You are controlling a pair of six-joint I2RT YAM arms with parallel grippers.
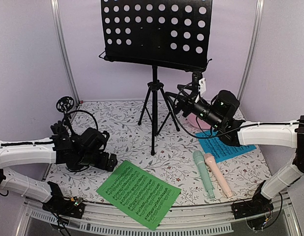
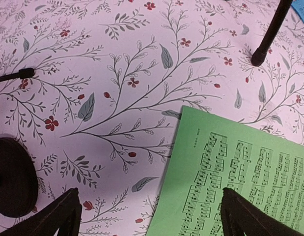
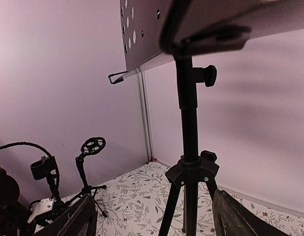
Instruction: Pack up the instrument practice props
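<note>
One black perforated music desk (image 1: 156,32) stands on its tripod (image 1: 154,93) at the back of the floral table (image 1: 127,128). Two toy microphones, mint-green (image 1: 203,173) and pale-pink (image 1: 218,176), lie side by side at front right. There are two sheets: the green page (image 1: 138,192) at front centre, printed with staves but no legible title, and the blue page (image 1: 225,147) beside the right arm. Of the two mic supports, one (image 1: 65,105) stands far left and one (image 1: 196,81) carries a white tag, possibly printed but too small to read. The left gripper (image 2: 152,219) and right gripper (image 3: 152,216) both gape wide and hold nothing.

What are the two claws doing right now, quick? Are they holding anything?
Left claw: open, holding nothing, over the edge of the green sheet-music page.
Right claw: open, holding nothing, facing the music stand pole.
</note>
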